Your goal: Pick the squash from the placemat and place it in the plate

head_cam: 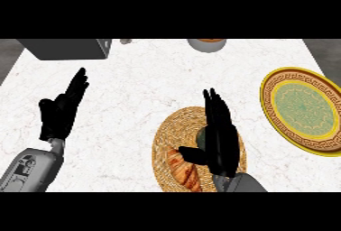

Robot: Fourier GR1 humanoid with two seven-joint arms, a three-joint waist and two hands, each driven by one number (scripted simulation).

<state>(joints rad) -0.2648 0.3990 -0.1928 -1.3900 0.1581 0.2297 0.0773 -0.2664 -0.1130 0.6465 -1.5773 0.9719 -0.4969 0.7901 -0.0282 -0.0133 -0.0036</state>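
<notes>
The right hand (pixel 220 135) hovers with straight fingers over the woven placemat (pixel 170 135), mostly hiding the squash (pixel 201 134); nothing is grasped, and the plate (pixel 303 110) at the desk's right edge awaits it.

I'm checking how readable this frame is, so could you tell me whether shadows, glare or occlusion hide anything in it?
Head view: lighting is even, with no glare on the marble counter; the right hand covers most of the squash on the placemat; the plate is cut by the right edge; the left hand is open at left.
</notes>
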